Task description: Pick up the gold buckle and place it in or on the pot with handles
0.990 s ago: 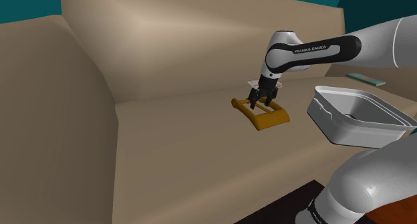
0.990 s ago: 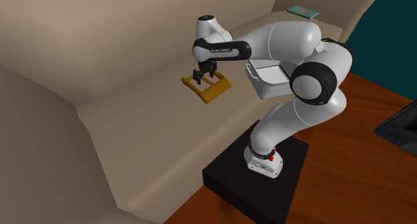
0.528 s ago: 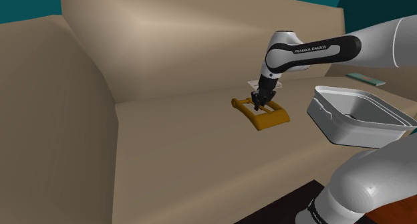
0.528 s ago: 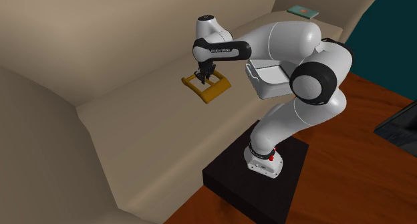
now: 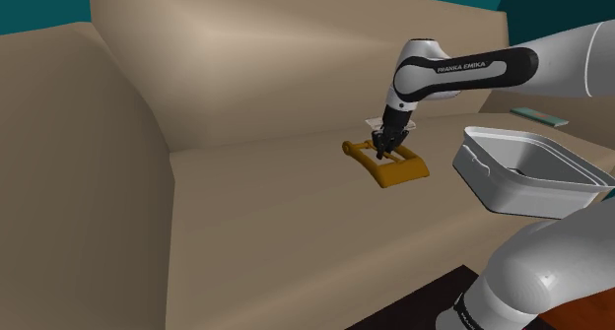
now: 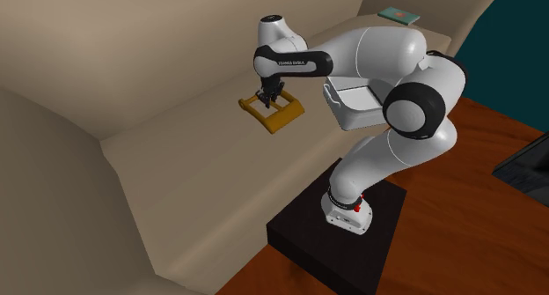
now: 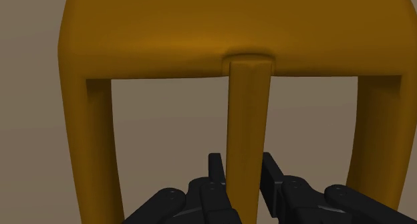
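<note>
The pincer [image 7: 242, 168] is pressed onto the gold buckle [image 5: 394, 169] from above. In the wrist view its two black fingers [image 7: 215, 172] touch either side of the centre bar [image 7: 248, 109], so the grip runs across the bar and the buckle's frame spreads out evenly to both sides. The buckle sits out on the beige sofa seat [image 5: 296, 220], its long axis slanting from the shoulder view's upper left down to the lower right, thick plate end nearest the camera. I can't tell from here whether it rests on the cushion or hangs just clear of it. What matters next is the pale pot with handles [image 5: 522, 195] — it stands near the buckle, off toward the shoulder view's right, on the same seat, with its open rim plainly higher than the buckle. So I'd judge the carry has to go up first and then across toward that side, with the buckle's long ends kept clear of the near rim and handle.
</note>
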{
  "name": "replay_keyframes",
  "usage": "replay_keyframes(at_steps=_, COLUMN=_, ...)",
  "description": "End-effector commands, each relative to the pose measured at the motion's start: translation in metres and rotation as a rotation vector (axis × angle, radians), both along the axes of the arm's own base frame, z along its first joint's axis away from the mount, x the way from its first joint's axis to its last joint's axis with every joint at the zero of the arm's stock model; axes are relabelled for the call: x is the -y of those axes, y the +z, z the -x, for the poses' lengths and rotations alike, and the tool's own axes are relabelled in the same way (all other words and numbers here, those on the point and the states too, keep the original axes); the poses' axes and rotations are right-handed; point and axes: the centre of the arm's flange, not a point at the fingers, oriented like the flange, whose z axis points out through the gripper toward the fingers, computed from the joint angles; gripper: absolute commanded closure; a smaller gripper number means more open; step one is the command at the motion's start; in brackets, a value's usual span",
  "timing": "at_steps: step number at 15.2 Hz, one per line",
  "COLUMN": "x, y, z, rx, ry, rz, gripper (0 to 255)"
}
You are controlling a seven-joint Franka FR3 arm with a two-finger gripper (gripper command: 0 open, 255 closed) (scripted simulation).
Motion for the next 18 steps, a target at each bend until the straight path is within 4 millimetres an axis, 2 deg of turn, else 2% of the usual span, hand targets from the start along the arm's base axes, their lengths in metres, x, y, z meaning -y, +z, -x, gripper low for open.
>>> replay_keyframes(at_steps=1, x=0.000, y=0.012, z=-0.001, rx=0.000, ry=0.000, rz=0.000, gripper=255)
replay_keyframes(at_steps=18, x=0.000, y=0.101, z=-0.001, rx=0.000, ry=0.000, rz=0.000, gripper=255)
